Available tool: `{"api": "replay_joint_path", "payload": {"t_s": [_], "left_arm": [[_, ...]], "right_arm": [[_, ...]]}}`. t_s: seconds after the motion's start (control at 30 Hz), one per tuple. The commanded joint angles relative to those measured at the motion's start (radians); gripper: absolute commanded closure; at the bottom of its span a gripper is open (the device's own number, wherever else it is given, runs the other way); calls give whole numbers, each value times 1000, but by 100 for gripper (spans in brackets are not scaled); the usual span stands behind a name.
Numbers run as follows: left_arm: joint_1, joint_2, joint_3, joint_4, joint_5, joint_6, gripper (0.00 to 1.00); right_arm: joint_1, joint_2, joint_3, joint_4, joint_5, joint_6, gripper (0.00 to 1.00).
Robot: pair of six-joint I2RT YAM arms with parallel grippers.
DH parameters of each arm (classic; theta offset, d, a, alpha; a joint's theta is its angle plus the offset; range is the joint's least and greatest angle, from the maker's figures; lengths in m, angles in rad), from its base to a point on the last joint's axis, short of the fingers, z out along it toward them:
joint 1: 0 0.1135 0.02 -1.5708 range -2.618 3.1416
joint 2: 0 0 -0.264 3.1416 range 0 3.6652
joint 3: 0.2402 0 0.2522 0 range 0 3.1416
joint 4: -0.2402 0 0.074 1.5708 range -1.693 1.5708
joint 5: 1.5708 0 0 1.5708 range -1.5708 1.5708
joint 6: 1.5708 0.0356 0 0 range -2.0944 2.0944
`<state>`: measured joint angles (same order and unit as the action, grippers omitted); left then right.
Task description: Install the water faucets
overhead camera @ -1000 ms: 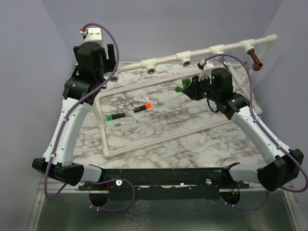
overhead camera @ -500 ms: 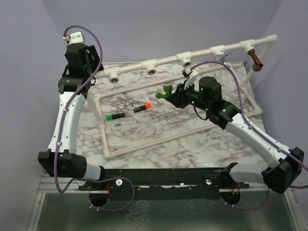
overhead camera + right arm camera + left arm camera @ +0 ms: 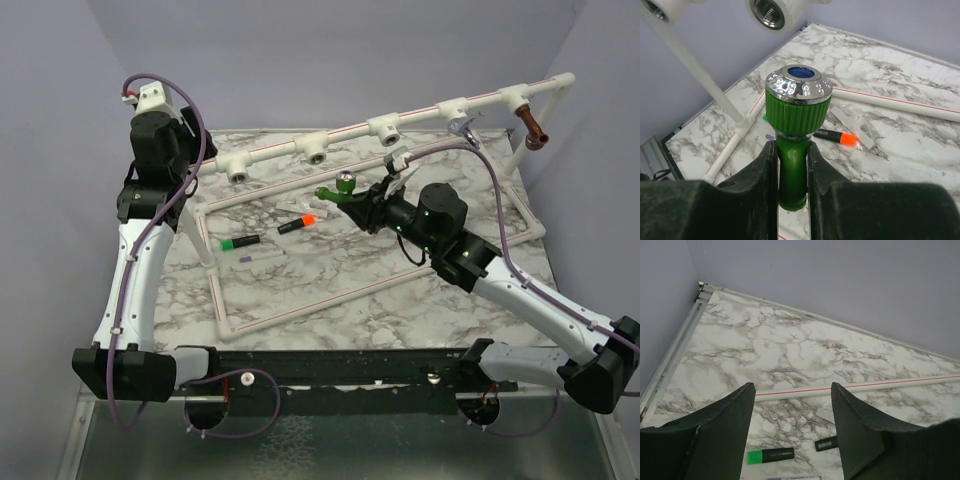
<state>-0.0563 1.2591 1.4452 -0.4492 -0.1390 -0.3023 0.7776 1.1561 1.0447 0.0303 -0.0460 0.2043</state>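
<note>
The right gripper (image 3: 792,162) is clamped on the neck of a bright green plastic faucet (image 3: 797,107). Its chrome-rimmed, blue-centred cap faces the wrist camera, below the threaded mouth of a white pipe tee fitting (image 3: 771,12). From above, the green faucet (image 3: 340,189) hangs in the air over the grey-veined marble table (image 3: 400,300). It sits inside the white pipe frame, in front of the raised white pipe rail (image 3: 350,131) and apart from it.

A shiny chrome faucet (image 3: 465,129) and a copper-brown faucet (image 3: 534,131) sit at fittings near the rail's right end. The left gripper (image 3: 792,390) is raised over the table's far left corner, its black fingers (image 3: 720,432) apart with nothing between them. A green-capped marker pen (image 3: 240,242) and an orange-capped marker pen (image 3: 298,222) lie on the marble inside the frame, to the left of the held faucet.
</note>
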Motion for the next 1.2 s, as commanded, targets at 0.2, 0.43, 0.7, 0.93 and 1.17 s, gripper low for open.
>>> {"api": "replay_joint_path", "payload": {"t_s": [0.2, 0.43, 0.7, 0.93, 1.17], "left_arm": [[-3, -33, -141, -170, 63, -49, 31], [-3, -40, -180, -145, 124, -90, 28], [-15, -90, -286, -145, 171, -100, 27], [-57, -119, -344, -146, 159, -101, 25], [-116, -122, -346, -147, 46, -74, 17]], "right_arm": [[99, -141, -115, 183, 221, -16, 100], [243, -173, -140, 216, 500, -111, 100], [386, -185, -233, 465, 650, -371, 100], [463, -127, -291, 748, 725, -624, 100], [527, -33, -241, 859, 756, -776, 100]]}}
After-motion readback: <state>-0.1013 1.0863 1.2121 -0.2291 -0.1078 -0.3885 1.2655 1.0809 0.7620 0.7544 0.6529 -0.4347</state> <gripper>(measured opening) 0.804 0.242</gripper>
